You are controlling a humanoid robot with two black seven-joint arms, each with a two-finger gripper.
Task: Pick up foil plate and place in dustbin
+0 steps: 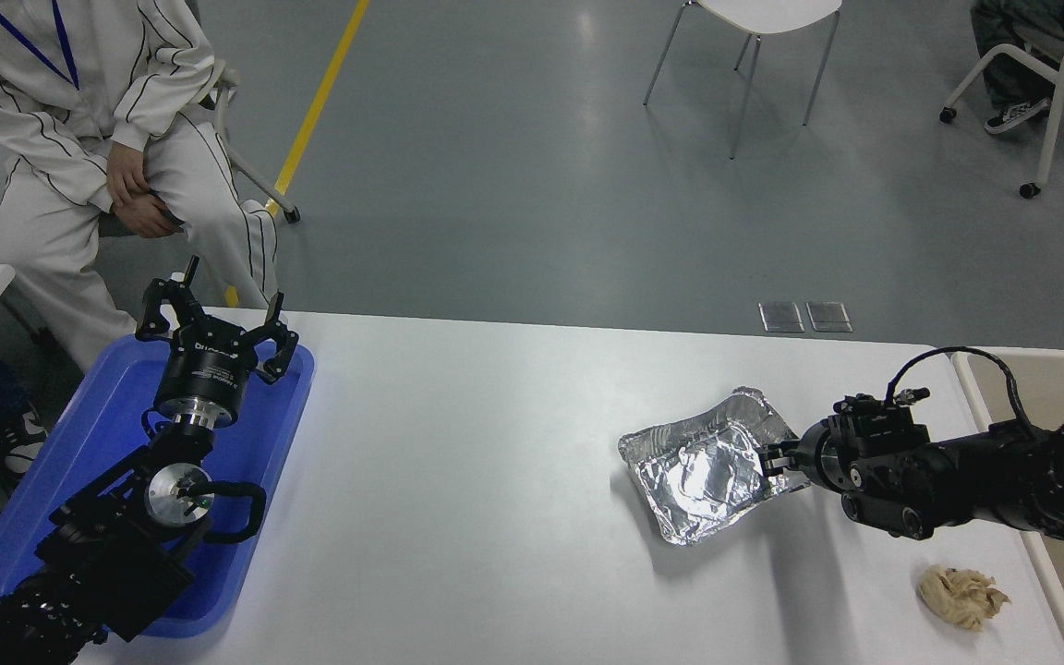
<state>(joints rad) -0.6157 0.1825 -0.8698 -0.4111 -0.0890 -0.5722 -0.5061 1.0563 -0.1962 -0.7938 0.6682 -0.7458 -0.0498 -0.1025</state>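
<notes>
One foil plate (707, 466), one dustbin (1040, 369).

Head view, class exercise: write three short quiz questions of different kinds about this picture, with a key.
1. True or false: the foil plate lies inside the dustbin.
2. The right gripper is at the plate's: A) right edge B) left edge C) centre
3. What lies under the parked left gripper?

Key: 1. False, it is on the table. 2. A. 3. The blue tray.
</notes>
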